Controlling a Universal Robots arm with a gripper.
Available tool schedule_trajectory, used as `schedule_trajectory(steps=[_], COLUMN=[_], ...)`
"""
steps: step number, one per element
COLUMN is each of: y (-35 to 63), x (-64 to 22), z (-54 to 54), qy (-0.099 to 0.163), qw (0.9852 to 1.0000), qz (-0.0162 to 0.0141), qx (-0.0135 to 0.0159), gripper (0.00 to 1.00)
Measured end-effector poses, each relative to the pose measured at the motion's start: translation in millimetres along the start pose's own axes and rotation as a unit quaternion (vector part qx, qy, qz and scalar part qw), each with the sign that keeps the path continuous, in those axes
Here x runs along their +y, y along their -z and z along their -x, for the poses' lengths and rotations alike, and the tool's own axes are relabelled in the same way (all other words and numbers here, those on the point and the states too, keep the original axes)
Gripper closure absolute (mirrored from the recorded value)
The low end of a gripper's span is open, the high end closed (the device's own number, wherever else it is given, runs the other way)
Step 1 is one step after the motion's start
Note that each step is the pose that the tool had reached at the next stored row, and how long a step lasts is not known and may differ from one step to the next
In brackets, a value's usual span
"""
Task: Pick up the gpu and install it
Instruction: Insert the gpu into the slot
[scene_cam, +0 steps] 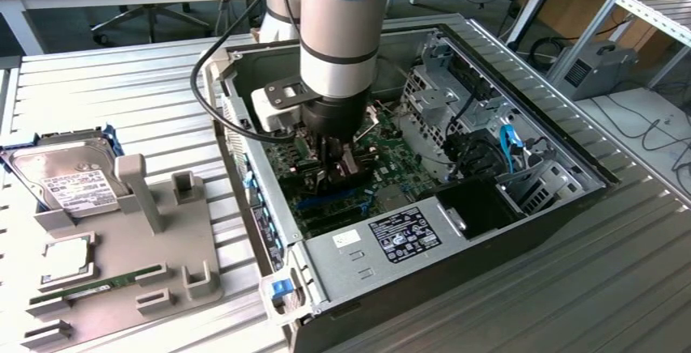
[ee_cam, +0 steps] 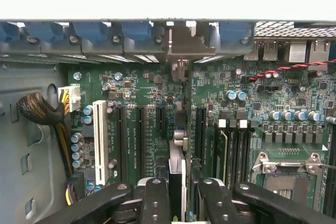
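Inside the open computer case (scene_cam: 540,138), the gripper (scene_cam: 332,159) was down low over the motherboard (ee_cam: 147,103), pinching the gpu (ee_cam: 177,169) edge-on between its two fingers (ee_cam: 155,203). In the wrist view the card stood upright above the expansion slots (ee_cam: 139,140), its metal bracket (ee_cam: 181,43) up against the rear wall of the case — whether it had seated in a slot, I couldn't tell. My guess: light, stiff card, but fragile — best held by the bare top edge, not the components. The hard drive (scene_cam: 76,179) lay on the table outside.
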State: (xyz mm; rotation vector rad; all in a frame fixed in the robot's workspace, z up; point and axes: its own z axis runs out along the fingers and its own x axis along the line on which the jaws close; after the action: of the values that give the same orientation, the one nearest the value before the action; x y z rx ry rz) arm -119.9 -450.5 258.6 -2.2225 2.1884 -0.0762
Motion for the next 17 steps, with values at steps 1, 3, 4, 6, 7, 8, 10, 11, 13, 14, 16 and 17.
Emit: schedule_trajectory(steps=[1, 3, 4, 6, 7, 8, 10, 11, 13, 14, 16, 17], y=[-0.1, -0.3, -0.6, -0.8, -0.9, -0.9, -1.0, -1.0, -1.8, -2.2, -3.0, -3.3], x=[0.0, 0.1, 0.1, 0.1, 0.1, 0.1, 0.1, 0.1, 0.1, 0.2, 0.2, 0.2], z=[0.0, 0.0, 0.0, 0.0, 0.0, 0.0, 0.0, 0.0, 0.1, 0.1, 0.1, 0.1], qy=[0.0, 0.0, 0.0, 0.0, 0.0, 0.0, 0.0, 0.0, 0.0, 0.0, 0.0, 0.0], qw=[1.0, 1.0, 1.0, 1.0, 1.0, 1.0, 1.0, 1.0, 1.0, 1.0, 1.0, 1.0], qz=[0.0, 0.0, 0.0, 0.0, 0.0, 0.0, 0.0, 0.0, -0.0001, -0.0001, 0.0, 0.0], qx=[0.0, 0.0001, 0.0, 0.0, 0.0, 0.0, 0.0, 0.0, -0.0002, -0.0001, 0.0, 0.0], gripper=[0.74, 0.74, 0.74, 0.74, 0.74, 0.74, 0.74, 0.74, 0.74, 0.74, 0.74, 0.74])
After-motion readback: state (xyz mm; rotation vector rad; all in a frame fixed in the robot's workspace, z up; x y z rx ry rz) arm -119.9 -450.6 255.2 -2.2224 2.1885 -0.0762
